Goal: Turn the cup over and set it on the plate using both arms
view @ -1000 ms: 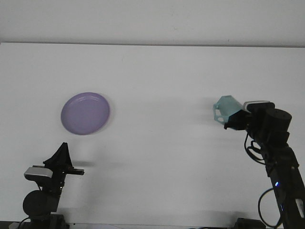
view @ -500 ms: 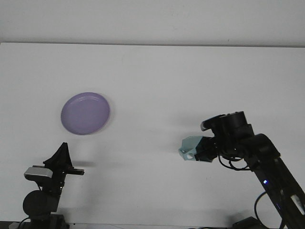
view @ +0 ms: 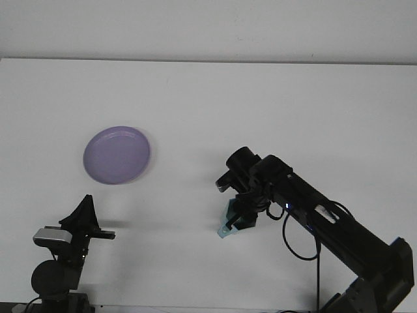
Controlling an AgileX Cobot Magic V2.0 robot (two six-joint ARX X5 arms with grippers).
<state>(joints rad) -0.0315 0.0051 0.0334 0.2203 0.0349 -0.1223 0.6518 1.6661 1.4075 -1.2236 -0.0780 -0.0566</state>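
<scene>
Cup (view: 229,226) is in the right gripper (view: 238,219), low and just right of frame centre, at or just over the table (view: 208,98). Plate (view: 117,154) sits bare at centre-left, well apart from cup. So the placing isn't done; whether the flip itself is finished is hard to judge from this angle.

Right arm reaches in from the lower right corner, wrist bent down over the cup. Fingers look pinched on the cup's upper part, w/ most of the cup hidden behind the black gripper; only a teal sliver shows at its lower left.

Cup axis: the visible bit runs steeply, roughly top-right to bottom-left, w/ a thin rim-like edge at the bottom. That suggests the long axis is near vertical, tilted a little left, one end down toward the table. Which end, mouth or base, I can't say for sure; too little shows.

Left gripper (view: 85,218) is parked at lower left, below the plate, holding nothing. Seen edge-on as a dark wedge, and it's closed.

Left to do, as I read it: set the cup down or pass it across, left arm takes it, then onto the plate.
</scene>
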